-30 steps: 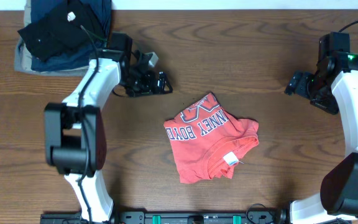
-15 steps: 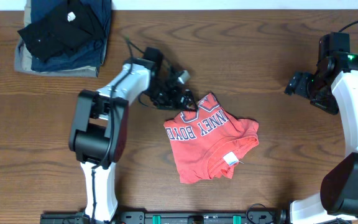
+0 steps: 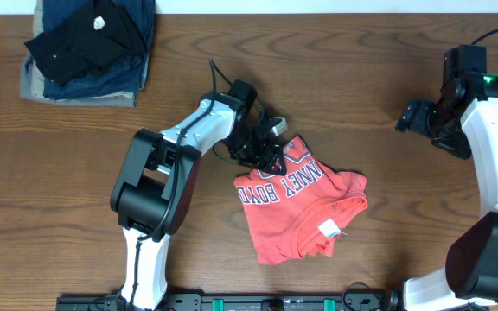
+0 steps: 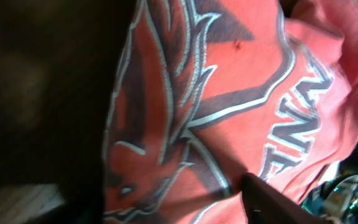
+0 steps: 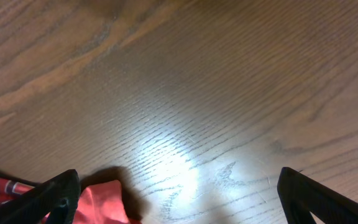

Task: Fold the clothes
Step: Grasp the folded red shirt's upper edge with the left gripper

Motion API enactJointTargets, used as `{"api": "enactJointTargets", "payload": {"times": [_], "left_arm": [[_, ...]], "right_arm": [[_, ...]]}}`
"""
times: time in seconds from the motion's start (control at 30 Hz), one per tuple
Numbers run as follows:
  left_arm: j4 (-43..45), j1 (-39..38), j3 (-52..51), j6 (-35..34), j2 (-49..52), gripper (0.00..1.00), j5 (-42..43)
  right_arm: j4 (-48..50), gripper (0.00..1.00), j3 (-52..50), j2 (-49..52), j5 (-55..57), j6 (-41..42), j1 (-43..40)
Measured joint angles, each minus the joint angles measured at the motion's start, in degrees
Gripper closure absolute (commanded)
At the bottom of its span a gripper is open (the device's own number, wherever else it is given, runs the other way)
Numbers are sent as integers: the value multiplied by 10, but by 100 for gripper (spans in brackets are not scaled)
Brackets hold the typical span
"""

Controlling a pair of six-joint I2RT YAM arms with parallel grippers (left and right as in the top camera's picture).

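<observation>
The orange-red T-shirt (image 3: 305, 207) lies crumpled in the middle of the table, its navy-and-white lettering facing up and a white tag near its lower edge. My left gripper (image 3: 264, 152) is down on the shirt's upper left corner. In the left wrist view the printed logo (image 4: 229, 93) fills the frame between my two spread fingers (image 4: 173, 199), which are open. My right gripper (image 3: 410, 117) hovers open and empty over bare wood at the right (image 5: 179, 199). A bit of the shirt (image 5: 101, 202) shows at the lower left of its view.
A pile of folded black, navy and khaki garments (image 3: 89, 47) sits at the table's back left corner. The wooden table (image 3: 387, 259) surrounds the shirt. The right arm's base stands at the right edge.
My left arm swung from near the garment pile to the right and down onto the shirt's corner. The shirt shifted slightly right and toward the front. The right arm stayed still.
</observation>
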Motion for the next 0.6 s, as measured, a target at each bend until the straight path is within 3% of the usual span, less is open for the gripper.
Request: {"api": "enactJointTargets", "payload": {"times": [0.07,0.17,0.2,0.4,0.6], "left_arm": [[-2,0,-2,-2,0,61,-7],[-1,0,-7,0,1,89,-13],[0,0,-7,-1,1,93,-12],[23,3,-8,-10,1,94,-14],[19,43,17,-73,1,94,-91]], "right_arm": [[0,1,0,0,0,0,0],[0,1,0,0,0,0,0],[0,1,0,0,0,0,0],[0,1,0,0,0,0,0],[0,1,0,0,0,0,0]]}}
